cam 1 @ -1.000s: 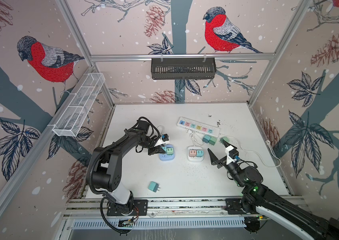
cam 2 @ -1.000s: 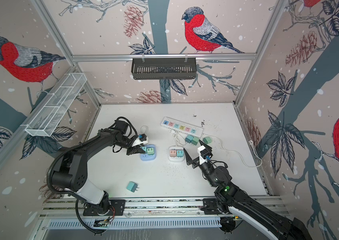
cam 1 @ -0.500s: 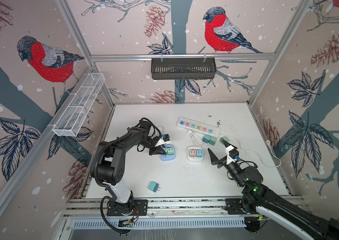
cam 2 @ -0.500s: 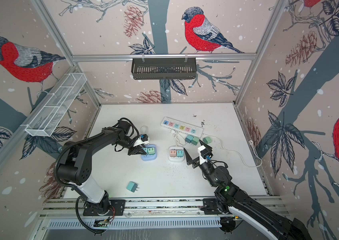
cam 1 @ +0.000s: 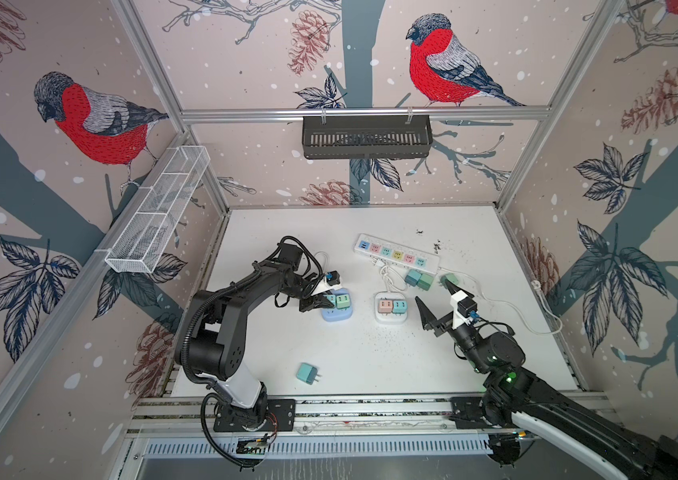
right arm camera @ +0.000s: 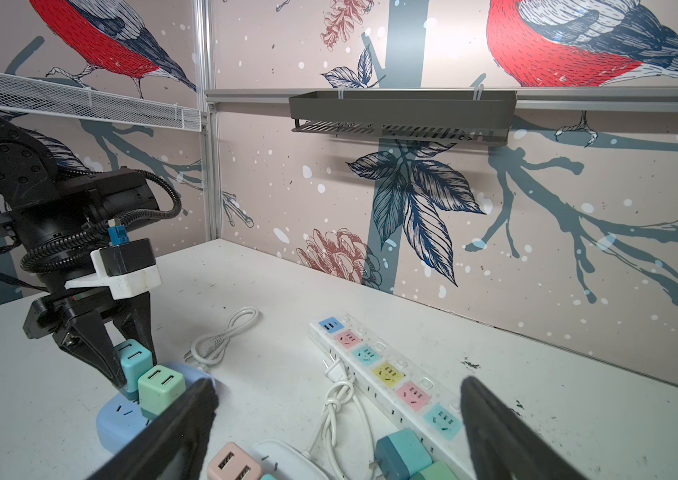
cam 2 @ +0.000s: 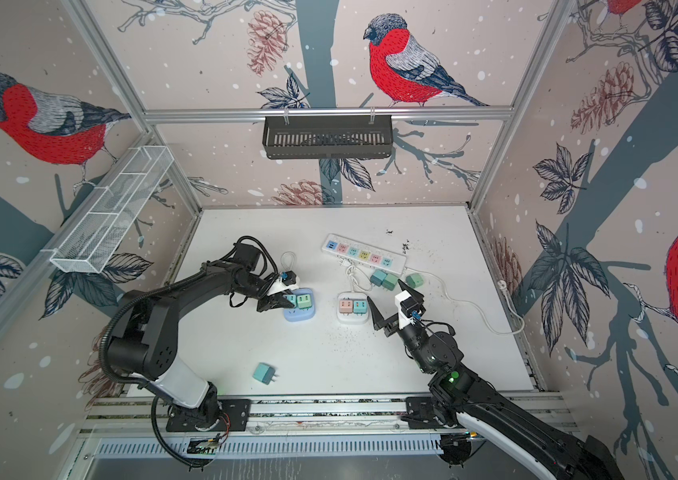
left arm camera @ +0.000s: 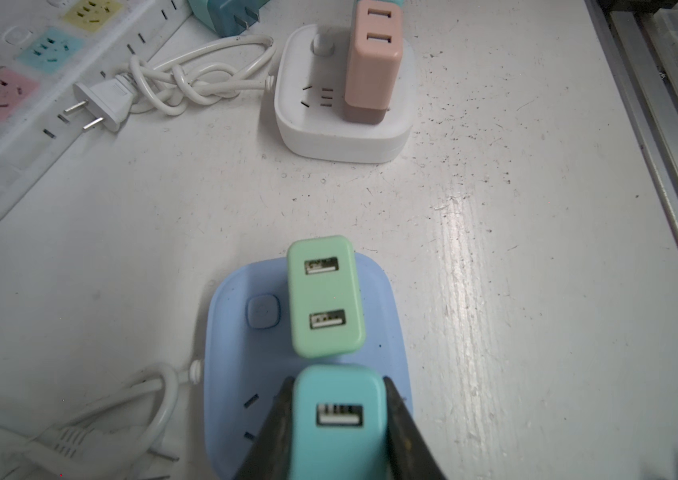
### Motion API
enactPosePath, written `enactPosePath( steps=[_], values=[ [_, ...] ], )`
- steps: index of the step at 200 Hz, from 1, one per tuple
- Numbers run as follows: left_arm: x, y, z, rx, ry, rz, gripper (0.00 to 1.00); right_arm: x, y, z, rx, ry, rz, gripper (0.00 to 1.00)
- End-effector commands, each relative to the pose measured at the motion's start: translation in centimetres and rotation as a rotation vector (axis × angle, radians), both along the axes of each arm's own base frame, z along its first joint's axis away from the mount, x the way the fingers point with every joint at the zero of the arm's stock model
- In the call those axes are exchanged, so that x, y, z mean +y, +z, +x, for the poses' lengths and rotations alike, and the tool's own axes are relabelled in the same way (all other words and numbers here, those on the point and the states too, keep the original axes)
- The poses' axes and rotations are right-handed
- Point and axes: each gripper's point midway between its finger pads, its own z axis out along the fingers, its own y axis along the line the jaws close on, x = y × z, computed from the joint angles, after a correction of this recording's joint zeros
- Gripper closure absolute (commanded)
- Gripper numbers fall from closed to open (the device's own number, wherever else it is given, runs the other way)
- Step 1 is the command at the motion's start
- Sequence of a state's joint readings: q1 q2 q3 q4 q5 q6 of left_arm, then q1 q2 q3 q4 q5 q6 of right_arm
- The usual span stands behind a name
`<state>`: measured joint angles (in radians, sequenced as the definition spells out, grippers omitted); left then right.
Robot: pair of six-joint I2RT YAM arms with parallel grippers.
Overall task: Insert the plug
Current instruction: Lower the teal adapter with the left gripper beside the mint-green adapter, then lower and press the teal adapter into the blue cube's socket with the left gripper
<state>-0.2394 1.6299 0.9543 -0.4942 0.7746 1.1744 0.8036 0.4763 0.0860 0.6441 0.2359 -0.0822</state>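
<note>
On the left half of the counter [cam 1: 370, 365], as seen in a top view, the left end effector [cam 1: 319, 302] is found pinching a teal plug [left arm camera: 339, 419] between its two dark fingers [left arm camera: 277, 432], one pressed on each side of the plug body. The plug is held upright on a blue socket block [left arm camera: 237, 353], and a light green plug [left arm camera: 324, 297] is seen standing in the same block just beside it. Whether the pins of the teal plug are fully seated cannot be told. A white socket block [cam 1: 389, 320], in which a pink plug [cam 1: 384, 306] and a second teal plug [cam 1: 399, 306] are standing, is placed at 3 o'clock of the blue one. The right end effector [cam 1: 431, 289] is seen at 3 o'clock of the white block, with its fingers spread wide and apart from every plug. A long power strip [cam 1: 395, 254] is laid at 12 o'clock of the white block, and a loose teal plug [cam 1: 307, 372] is left lying at 7 o'clock of the blue block.
</note>
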Motion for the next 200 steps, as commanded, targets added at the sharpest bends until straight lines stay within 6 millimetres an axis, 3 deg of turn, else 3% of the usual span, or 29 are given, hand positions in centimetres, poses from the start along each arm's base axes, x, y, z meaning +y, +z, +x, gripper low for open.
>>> enactPosePath(
  steps=[1, 200],
  values=[
    [0.0, 0.2, 0.6, -0.044, 0.015, -0.002, 1.0, 0.1, 0.8, -0.2, -0.017, 0.012, 0.022, 0.09],
    [-1.3, 0.1, -0.9, 0.037, -0.037, -0.019, 1.0, 0.1, 0.8, 0.0, -0.014, 0.011, 0.02, 0.09]
  ],
)
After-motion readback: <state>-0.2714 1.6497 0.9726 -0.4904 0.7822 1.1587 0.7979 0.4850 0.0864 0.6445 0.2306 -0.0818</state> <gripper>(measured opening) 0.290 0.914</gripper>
